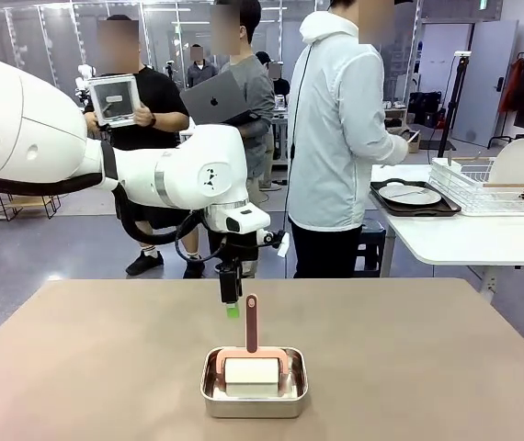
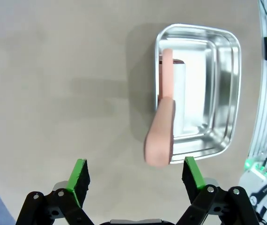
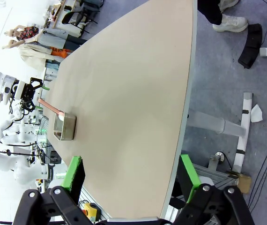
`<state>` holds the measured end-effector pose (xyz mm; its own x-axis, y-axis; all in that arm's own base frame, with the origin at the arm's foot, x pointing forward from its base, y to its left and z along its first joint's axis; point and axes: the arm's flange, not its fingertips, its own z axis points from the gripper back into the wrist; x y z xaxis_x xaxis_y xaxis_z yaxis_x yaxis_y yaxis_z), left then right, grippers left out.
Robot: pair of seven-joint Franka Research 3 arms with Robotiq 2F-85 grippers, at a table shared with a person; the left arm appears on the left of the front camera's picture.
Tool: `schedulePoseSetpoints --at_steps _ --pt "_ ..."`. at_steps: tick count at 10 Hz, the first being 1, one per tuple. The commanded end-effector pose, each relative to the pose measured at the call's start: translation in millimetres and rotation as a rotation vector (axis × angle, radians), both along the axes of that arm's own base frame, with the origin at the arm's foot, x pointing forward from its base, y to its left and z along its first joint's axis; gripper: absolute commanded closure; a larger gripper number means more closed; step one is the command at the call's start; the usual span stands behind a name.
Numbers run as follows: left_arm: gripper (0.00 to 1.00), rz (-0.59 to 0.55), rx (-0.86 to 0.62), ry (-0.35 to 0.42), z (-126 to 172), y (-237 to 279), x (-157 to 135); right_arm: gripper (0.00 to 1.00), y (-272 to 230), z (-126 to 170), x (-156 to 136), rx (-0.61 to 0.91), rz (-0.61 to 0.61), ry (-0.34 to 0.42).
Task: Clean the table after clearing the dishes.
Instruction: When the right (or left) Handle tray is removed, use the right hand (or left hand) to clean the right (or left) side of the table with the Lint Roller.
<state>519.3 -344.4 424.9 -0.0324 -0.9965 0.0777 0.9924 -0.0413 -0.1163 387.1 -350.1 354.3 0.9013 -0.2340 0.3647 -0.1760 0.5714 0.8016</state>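
Note:
The taupe table [image 1: 96, 367] carries a small steel pan [image 1: 253, 384] with a white roller whose pink handle [image 1: 251, 322] stands upright. My left gripper [image 1: 232, 309] hangs open just left of that handle, pointing down. In the left wrist view the handle [image 2: 160, 136] rises between the open left gripper [image 2: 136, 173] fingers, nearer the right one, over the pan [image 2: 203, 89]. My right gripper [image 3: 131, 174] is open and holds nothing, high above the table [image 3: 133, 93]. One of the dishes, a white plate [image 1: 409, 195] on a dark tray, lies on the white side table.
A person in a white jacket [image 1: 336, 138] stands at the white side table [image 1: 464, 239], beside a wire dish rack [image 1: 483, 188] holding a plate. Other people stand behind the far edge. The pan [image 3: 64, 127] sits near the table's robot-side edge.

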Motion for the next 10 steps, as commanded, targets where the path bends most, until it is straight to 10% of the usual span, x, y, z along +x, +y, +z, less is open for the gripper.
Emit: schedulePoseSetpoints --at_steps 1,10 --pt "0.0 -0.005 -0.007 0.041 7.1 -0.4 -1.4 0.0 4.5 1.5 -4.5 -0.016 0.0 0.0" --pt "0.0 0.003 -0.037 0.176 -4.9 -26.6 1.8 0.0 4.5 1.5 -4.5 -0.016 0.0 0.0"
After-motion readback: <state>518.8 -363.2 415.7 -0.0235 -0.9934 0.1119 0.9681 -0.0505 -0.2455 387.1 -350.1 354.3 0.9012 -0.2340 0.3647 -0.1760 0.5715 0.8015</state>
